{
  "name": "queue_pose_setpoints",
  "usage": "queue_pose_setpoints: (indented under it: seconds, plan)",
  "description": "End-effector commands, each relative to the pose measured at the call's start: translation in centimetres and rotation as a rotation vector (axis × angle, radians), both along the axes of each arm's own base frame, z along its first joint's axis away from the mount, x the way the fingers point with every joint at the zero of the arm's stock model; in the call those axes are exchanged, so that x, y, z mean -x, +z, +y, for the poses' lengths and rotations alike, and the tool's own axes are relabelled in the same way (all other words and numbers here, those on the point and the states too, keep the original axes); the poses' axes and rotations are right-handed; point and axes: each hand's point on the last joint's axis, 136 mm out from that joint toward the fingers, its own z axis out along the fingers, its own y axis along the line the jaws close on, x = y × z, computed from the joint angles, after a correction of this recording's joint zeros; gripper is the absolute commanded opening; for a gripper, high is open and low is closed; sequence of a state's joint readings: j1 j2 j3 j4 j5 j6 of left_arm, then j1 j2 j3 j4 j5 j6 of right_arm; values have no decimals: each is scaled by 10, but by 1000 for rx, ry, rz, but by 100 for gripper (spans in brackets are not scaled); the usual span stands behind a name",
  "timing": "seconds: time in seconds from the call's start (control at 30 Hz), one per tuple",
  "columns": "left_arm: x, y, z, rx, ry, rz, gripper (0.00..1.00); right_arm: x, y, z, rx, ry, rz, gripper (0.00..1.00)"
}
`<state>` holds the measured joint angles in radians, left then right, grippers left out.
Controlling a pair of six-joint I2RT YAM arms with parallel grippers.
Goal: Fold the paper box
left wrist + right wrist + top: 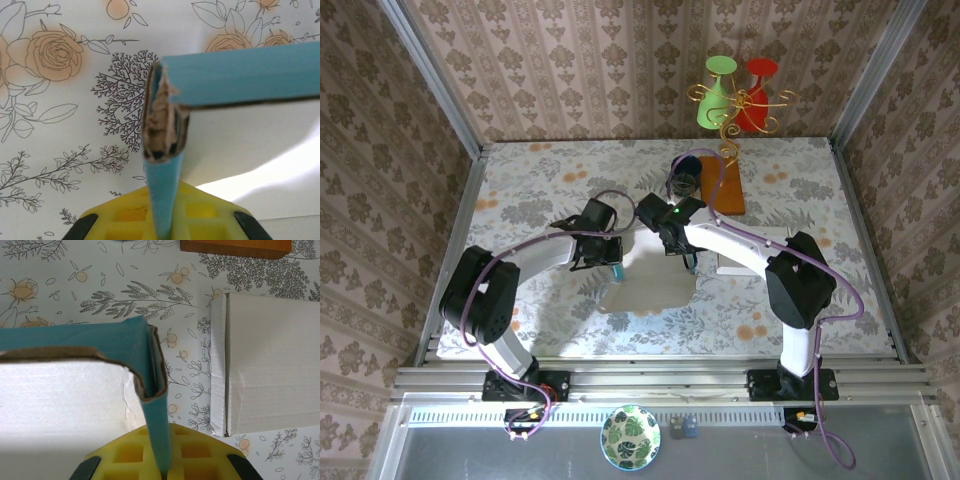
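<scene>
The paper box (655,282) is a half-formed carton, white inside and teal outside, lying on the floral table between the two arms. My left gripper (612,264) is shut on the box's left side wall. In the left wrist view that teal wall (165,190) runs up from between the yellow pads of the left gripper (166,226) to a torn corner where it meets another teal wall (240,75). My right gripper (686,262) is shut on the right side wall. In the right wrist view that teal wall (159,435) stands upright in the right gripper (167,467).
A finished white box (745,256) (270,365) lies just right of the right gripper. A brown wooden board (726,186) and a dark cup (685,173) sit behind. A green and red glass ornament (735,95) stands at the back wall. A patterned bowl (630,437) rests below the table's near edge.
</scene>
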<state>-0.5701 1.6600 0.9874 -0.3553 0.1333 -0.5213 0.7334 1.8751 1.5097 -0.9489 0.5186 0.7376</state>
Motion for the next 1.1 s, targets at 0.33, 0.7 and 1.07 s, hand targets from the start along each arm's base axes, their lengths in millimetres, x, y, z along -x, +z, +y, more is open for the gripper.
queue_pose_setpoints:
  seconds: [0.33,0.7,1.07]
  plan:
    - [24,-15,41,-188,79,65,21,-2,-2,-22,98,-65,-17,0]
    - [27,-11,47,-193,90,43,25,-1,-3,-24,110,-65,-7,0]
    - [25,-8,46,-139,104,20,31,2,-7,-24,110,-69,8,0]
